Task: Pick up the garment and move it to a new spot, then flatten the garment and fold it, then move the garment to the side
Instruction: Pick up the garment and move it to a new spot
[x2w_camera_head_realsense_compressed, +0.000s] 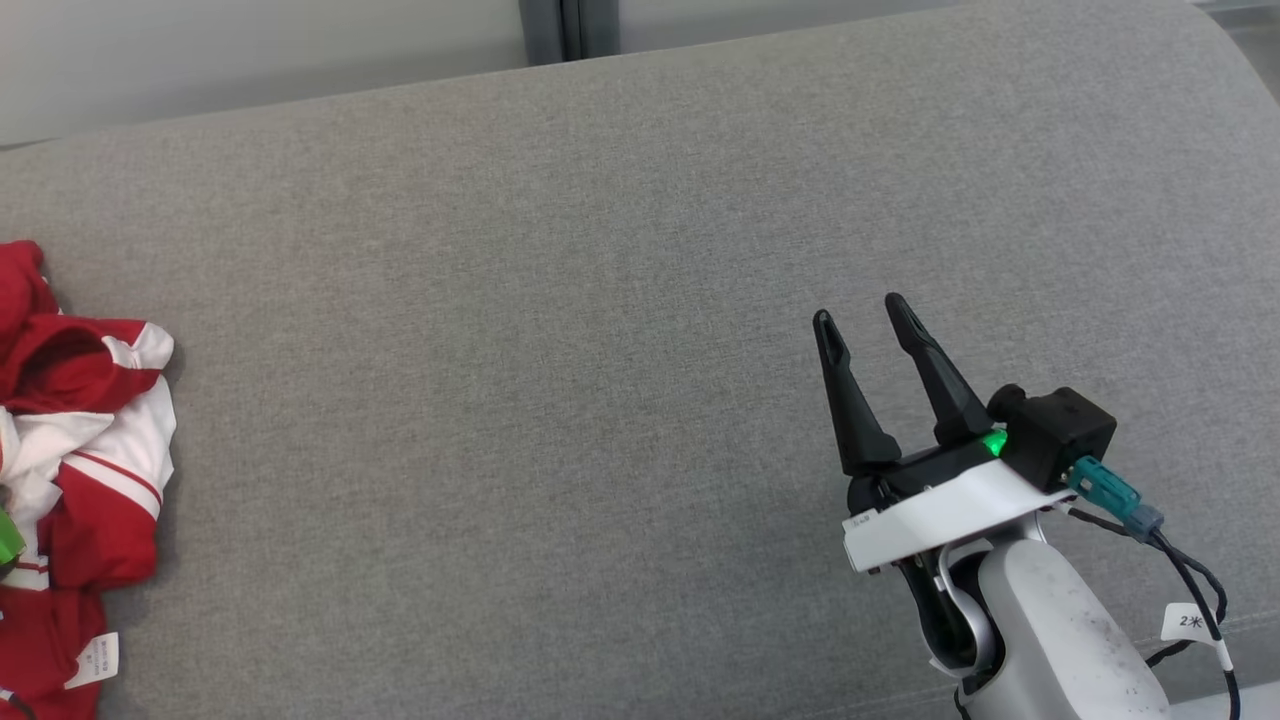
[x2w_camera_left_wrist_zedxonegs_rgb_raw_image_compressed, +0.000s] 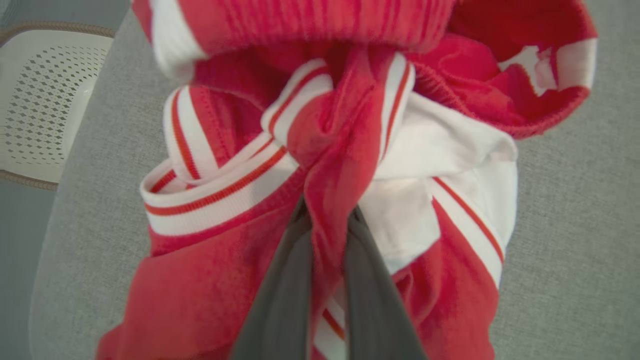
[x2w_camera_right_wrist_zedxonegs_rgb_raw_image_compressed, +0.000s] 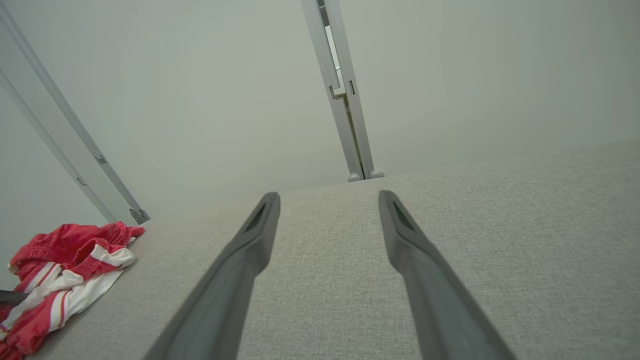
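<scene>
The garment (x2w_camera_head_realsense_compressed: 95, 470) is a crumpled red piece with white panels and red-and-white striped trim, lying at the left edge of the grey fabric surface (x2w_camera_head_realsense_compressed: 600, 300). In the left wrist view the garment (x2w_camera_left_wrist_zedxonegs_rgb_raw_image_compressed: 215, 280) bunches around my left gripper (x2w_camera_left_wrist_zedxonegs_rgb_raw_image_compressed: 328, 210), whose two dark fingers are shut on a raised red fold. My right gripper (x2w_camera_head_realsense_compressed: 858, 310) hovers over bare fabric at the lower right, open with nothing between its fingers. In the right wrist view the right gripper (x2w_camera_right_wrist_zedxonegs_rgb_raw_image_compressed: 328, 196) points at the far edge, and the garment (x2w_camera_right_wrist_zedxonegs_rgb_raw_image_compressed: 65, 270) lies far to its left.
A white perforated chair (x2w_camera_left_wrist_zedxonegs_rgb_raw_image_compressed: 40, 115) stands just past the surface's edge, beside the garment. Behind the far edge are a pale wall and grey metal posts (x2w_camera_right_wrist_zedxonegs_rgb_raw_image_compressed: 345, 125). A wide stretch of grey fabric separates the garment from my right gripper.
</scene>
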